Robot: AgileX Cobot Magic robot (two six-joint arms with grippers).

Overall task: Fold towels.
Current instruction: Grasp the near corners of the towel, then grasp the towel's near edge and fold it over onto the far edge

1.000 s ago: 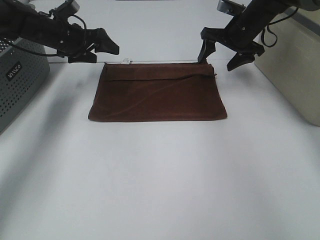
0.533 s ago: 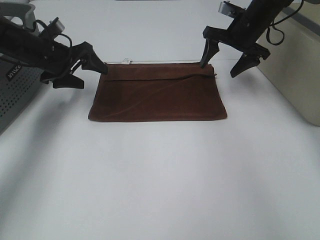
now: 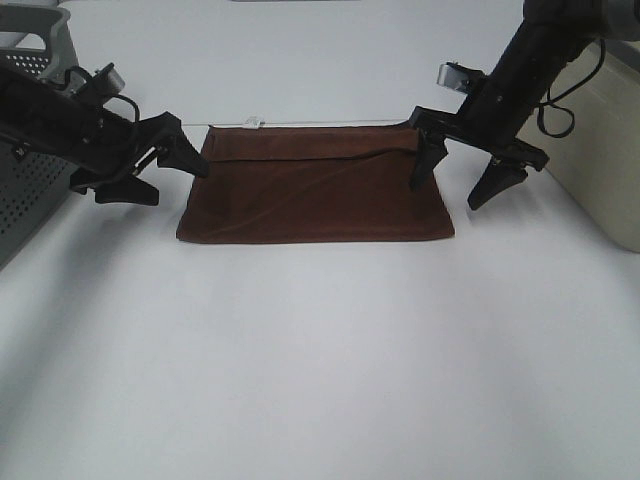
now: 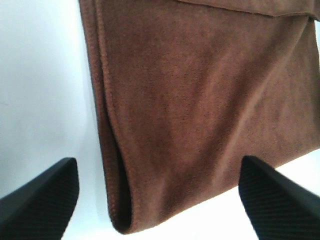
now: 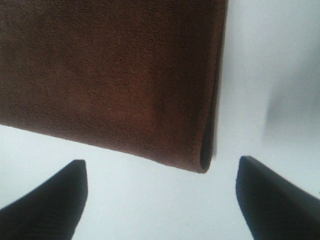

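The dark reddish-brown towel (image 3: 315, 195) lies flat and folded on the white table, with its small white tag (image 3: 252, 122) at the far left corner. My left gripper (image 3: 163, 175) is open and empty at the towel's left edge. The left wrist view shows the towel (image 4: 200, 100) and its folded near-left corner between the fingertips (image 4: 40, 200). My right gripper (image 3: 458, 180) is open and empty, straddling the towel's right edge. The right wrist view shows the towel (image 5: 110, 75) and its near-right corner between the fingertips (image 5: 275, 200).
A grey perforated box (image 3: 25, 205) stands at the left edge of the white table (image 3: 320, 360). A beige container (image 3: 600, 150) stands at the right, close behind my right arm.
Both grippers have moved from the towel's far corners toward the front along its side edges and lower to the table. Both stay open. The towel has not moved.
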